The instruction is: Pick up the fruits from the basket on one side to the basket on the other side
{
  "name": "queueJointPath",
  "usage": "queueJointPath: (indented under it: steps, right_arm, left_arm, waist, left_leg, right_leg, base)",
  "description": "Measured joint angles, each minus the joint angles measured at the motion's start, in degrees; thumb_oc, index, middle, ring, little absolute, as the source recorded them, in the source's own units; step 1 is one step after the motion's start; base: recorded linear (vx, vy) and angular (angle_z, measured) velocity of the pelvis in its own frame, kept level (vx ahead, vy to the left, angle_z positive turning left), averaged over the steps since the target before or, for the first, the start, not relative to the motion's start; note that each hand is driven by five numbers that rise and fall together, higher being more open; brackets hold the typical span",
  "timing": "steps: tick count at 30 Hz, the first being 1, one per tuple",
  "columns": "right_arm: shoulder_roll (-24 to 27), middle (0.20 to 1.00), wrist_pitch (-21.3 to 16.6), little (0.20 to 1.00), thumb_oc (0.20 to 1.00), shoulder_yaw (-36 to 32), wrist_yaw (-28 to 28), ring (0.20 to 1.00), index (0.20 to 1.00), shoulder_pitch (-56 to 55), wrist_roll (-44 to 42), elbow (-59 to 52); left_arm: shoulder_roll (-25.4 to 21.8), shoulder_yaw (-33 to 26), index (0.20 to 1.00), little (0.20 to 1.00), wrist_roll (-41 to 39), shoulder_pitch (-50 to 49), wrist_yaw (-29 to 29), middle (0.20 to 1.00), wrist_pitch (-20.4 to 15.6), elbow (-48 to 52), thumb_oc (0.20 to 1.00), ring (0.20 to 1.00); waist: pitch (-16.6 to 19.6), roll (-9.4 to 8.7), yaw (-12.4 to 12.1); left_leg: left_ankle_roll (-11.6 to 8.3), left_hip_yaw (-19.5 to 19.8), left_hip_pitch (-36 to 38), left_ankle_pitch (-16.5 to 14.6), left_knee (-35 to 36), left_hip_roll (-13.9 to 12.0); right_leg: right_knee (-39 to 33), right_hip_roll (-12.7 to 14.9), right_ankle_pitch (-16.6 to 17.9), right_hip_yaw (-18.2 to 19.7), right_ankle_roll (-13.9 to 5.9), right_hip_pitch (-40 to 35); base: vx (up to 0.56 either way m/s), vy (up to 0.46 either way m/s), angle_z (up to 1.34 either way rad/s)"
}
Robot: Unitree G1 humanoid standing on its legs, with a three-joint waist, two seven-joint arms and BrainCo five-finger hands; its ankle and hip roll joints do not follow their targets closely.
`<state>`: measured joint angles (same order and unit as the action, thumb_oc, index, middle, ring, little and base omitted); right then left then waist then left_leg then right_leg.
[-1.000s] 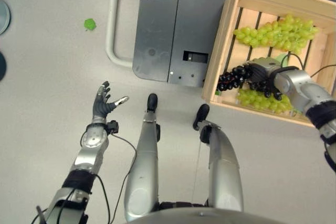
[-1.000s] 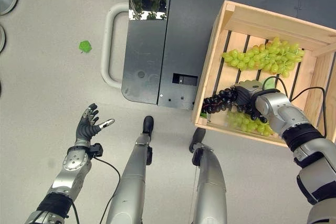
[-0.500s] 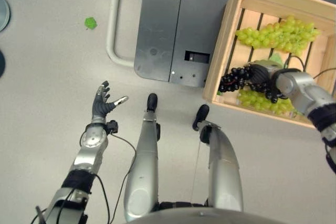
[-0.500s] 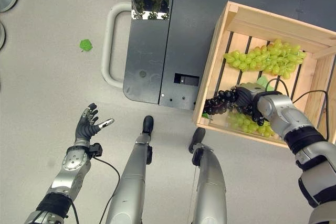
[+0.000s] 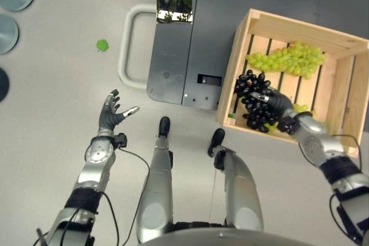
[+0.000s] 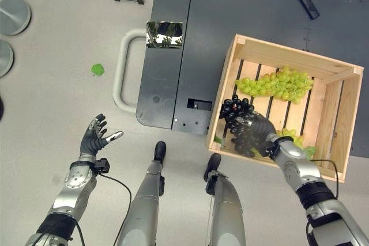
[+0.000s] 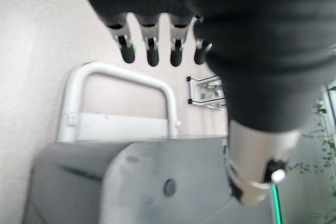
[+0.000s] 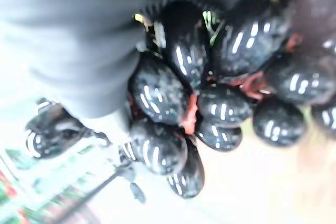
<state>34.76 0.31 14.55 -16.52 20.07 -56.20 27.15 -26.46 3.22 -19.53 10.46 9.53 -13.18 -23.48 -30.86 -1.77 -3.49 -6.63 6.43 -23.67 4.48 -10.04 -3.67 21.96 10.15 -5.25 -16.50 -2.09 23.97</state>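
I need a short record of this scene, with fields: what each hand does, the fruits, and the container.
right hand: shut on the black grapes, over the crate's near left part
left hand: open, holding nothing, above the floor
container: wooden crate, slatted bottom
fruit in crate: green grapes at the far side; more green grapes beside the right wrist
nearby: grey metal base with a looped handle

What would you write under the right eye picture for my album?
Right hand lifts black grapes from wooden crate; left hand open.
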Motion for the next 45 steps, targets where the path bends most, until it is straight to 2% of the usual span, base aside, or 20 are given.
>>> queueJointPath:
  steps: [5,8,10,13,17,21,25,32,34,35,38,42,45]
  right_arm:
    - [-5.6,0.2,-1.1,0.2,0.2,-2.9,0.2,0.2,0.2,-4.4,-4.1,-1.5]
    - [-6.1,0.2,-1.7,0.2,0.2,-3.5,0.2,0.2,0.2,-5.6,-5.4,-4.5]
    - [-8.7,0.2,-2.4,0.2,0.2,-4.9,0.2,0.2,0.2,-6.3,-7.4,-6.7]
    - [-13.4,0.2,-3.8,0.2,0.2,-5.4,0.2,0.2,0.2,-8.2,-9.7,-9.9]
    - [-14.3,0.2,-3.9,0.2,0.2,-5.8,0.2,0.2,0.2,-9.6,-10.3,-15.4]
    - [-15.2,0.2,-5.0,0.2,0.2,-8.3,-0.2,0.2,0.2,-12.5,-10.9,-18.2]
    - [-15.8,0.2,-6.6,0.2,0.2,-11.1,-0.2,0.2,0.2,-14.5,-11.2,-18.4]
    - [-16.4,0.2,-7.0,0.2,0.2,-12.6,0.6,0.2,0.2,-16.4,-11.4,-18.4]
    - [-16.4,0.2,-7.0,0.2,0.2,-13.7,0.8,0.2,0.2,-17.3,-11.4,-18.4]
    - [-16.0,0.2,-6.9,0.2,0.2,-14.6,0.8,0.2,0.2,-17.9,-10.8,-18.4]
    - [-16.0,0.2,-7.0,0.2,0.2,-16.7,0.9,0.2,0.2,-19.1,-10.4,-18.4]
    - [-15.7,0.2,-6.6,0.2,0.2,-17.4,0.8,0.2,0.2,-20.2,-8.4,-18.8]
    - [-15.6,0.2,-6.1,0.2,0.2,-17.3,0.8,0.2,0.2,-20.4,-7.6,-19.7]
  left_arm:
    - [0.6,-0.4,1.0,1.0,-0.4,-0.3,0.0,1.0,0.0,-0.1,1.0,1.0]
    - [0.7,-1.3,1.0,1.0,-0.4,-0.2,0.0,1.0,-0.2,-0.1,1.0,1.0]
    - [1.2,-2.3,1.0,1.0,-0.5,-0.5,0.0,1.0,-0.2,-0.1,1.0,1.0]
    - [3.5,-2.3,1.0,1.0,-0.5,-0.9,-0.5,1.0,-0.3,0.2,1.0,1.0]
    - [4.3,-3.0,1.0,1.0,-0.5,-3.1,-1.2,1.0,-0.3,4.3,1.0,1.0]
    - [5.7,-3.8,1.0,1.0,-0.5,-6.0,-2.3,1.0,-0.7,5.0,1.0,1.0]
    - [5.7,-4.4,1.0,1.0,-0.5,-8.8,-3.4,1.0,-1.2,6.7,1.0,1.0]
    - [5.9,-4.6,1.0,1.0,-2.0,-13.0,-6.2,1.0,-1.1,9.6,1.0,1.0]
    - [5.8,-4.6,1.0,1.0,-2.1,-14.5,-7.8,1.0,-0.8,10.3,1.0,1.0]
    - [3.9,-4.0,1.0,1.0,-2.1,-16.1,-9.9,1.0,0.6,13.2,1.0,1.0]
    - [-0.6,-3.8,1.0,1.0,-2.0,-19.0,-14.2,1.0,1.8,18.5,1.0,1.0]
    - [-8.4,-4.5,1.0,1.0,-1.8,-19.3,-20.4,1.0,4.6,23.8,1.0,1.0]
    - [-12.5,-4.7,1.0,1.0,-2.0,-19.1,-23.9,1.0,5.4,27.0,1.0,1.0]
  waist:
    - [0.1,0.23,-0.1]
    - [0.1,0.36,0.2]
    - [0.2,0.4,1.0]
    - [0.9,1.33,1.0]
    - [1.9,2.51,1.0]
    - [8.0,3.15,1.1]
    - [12.6,3.06,1.2]
    - [15.7,2.29,1.2]
    - [17.9,2.09,1.2]
    - [18.4,1.79,1.3]
    - [19.5,1.32,1.3]
    - [21.8,1.2,1.5]
    - [22.2,0.99,1.9]
  left_leg:
    - [0.1,-0.7,6.2,-0.1,2.1,-0.1]
    - [0.17,-1.6,7.3,-0.1,2.5,-0.2]
    - [0.16,-1.6,7.7,-0.1,2.5,-0.3]
    - [0.16,-1.8,9.9,-0.1,2.9,-0.2]
    - [0.25,-1.8,11.8,-0.1,3.4,-0.1]
    - [0.71,-1.8,13.2,-0.7,4.2,-0.1]
    - [0.97,-1.8,15.0,-0.9,5.3,0.0]
    - [1.04,-3.0,18.1,-1.1,6.5,-0.4]
    - [1.14,-3.2,18.4,-1.2,7.3,-0.4]
    - [1.17,-3.3,19.2,-1.2,8.0,-0.5]
    - [1.23,-3.5,20.2,-1.2,9.0,-0.7]
    - [1.08,-3.9,21.4,-1.0,9.9,-0.6]
    - [1.16,-4.3,23.0,-1.0,10.9,-0.5]
  right_leg:
    - [-2.8,-0.2,0.3,0.2,-0.62,-6.0]
    - [-3.1,-0.2,0.2,1.1,-1.09,-6.5]
    - [-3.1,-0.3,0.4,1.2,-1.04,-6.9]
    - [-3.3,-0.2,0.5,1.4,-0.85,-8.9]
    - [-3.5,-0.2,0.5,1.3,-0.91,-10.9]
    - [-5.2,-0.4,0.3,0.9,-1.32,-12.7]
    - [-6.8,-0.5,0.2,0.5,-1.92,-14.9]
    - [-9.3,-1.0,0.9,1.1,-2.29,-18.0]
    - [-10.4,-1.1,1.2,1.1,-2.46,-18.5]
    - [-11.4,-1.5,1.6,1.1,-2.56,-19.3]
    - [-13.6,-1.9,2.5,1.5,-2.64,-20.5]
    - [-16.7,-2.3,3.8,1.5,-2.91,-22.6]
    - [-18.5,-2.4,4.5,1.7,-2.97,-24.4]
  base:
    - [0.02,0.026,-0.03]
    - [0.04,0.011,-0.13]
    - [0.04,0.02,-0.04]
    - [0.04,0.02,-0.01]
    - [0.05,0.02,0.01]
    - [0.06,0.022,0.04]
    - [0.05,0.023,0.03]
    - [0.05,0.025,-0.06]
    - [0.05,0.04,-0.04]
    - [0.03,0.021,-0.02]
    - [0.03,0.024,-0.07]
    - [0.03,0.013,-0.04]
    - [0.05,0.011,-0.04]
